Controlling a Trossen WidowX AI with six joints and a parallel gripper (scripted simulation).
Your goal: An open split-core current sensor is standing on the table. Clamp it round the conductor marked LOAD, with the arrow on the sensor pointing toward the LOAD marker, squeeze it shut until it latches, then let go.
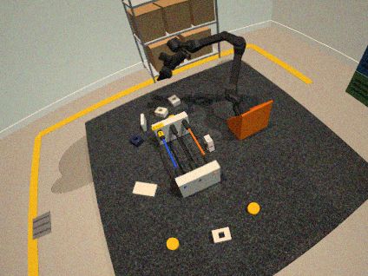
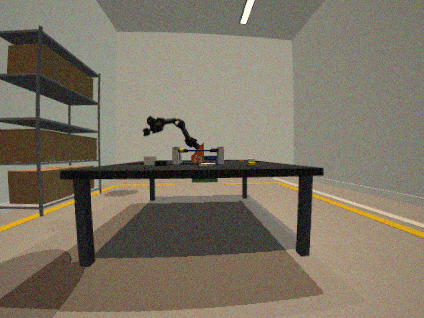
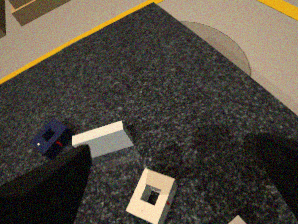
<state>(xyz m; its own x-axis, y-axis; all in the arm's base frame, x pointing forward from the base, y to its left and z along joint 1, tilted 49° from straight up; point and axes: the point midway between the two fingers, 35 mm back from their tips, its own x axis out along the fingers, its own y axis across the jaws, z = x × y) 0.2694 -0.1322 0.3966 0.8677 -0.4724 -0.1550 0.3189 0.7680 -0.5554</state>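
Observation:
My gripper (image 1: 164,66) (image 2: 146,126) (image 3: 173,147) is open and empty, high above the table's back left part. A cream block with a square window and a red mark (image 1: 161,111) (image 3: 137,201) lies below it. A navy block with a window and red mark (image 1: 136,140) (image 3: 61,134) lies farther left. Another windowed cream block (image 1: 174,100) lies behind. Which is the open sensor is unclear. Blue (image 1: 170,157), black and orange (image 1: 196,141) conductors run between two grey end blocks (image 1: 199,180). A yellow tag (image 1: 161,134) is at the blue one's far end; its lettering is unreadable.
A thin pale plate (image 1: 143,121) (image 3: 106,142) stands between navy and cream blocks. A small white box (image 1: 209,143) stands beside the orange conductor. An orange panel (image 1: 253,122) stands by the arm's base. A flat cream card (image 1: 145,188), a windowed square (image 1: 215,236) and yellow discs (image 1: 253,208) lie nearer.

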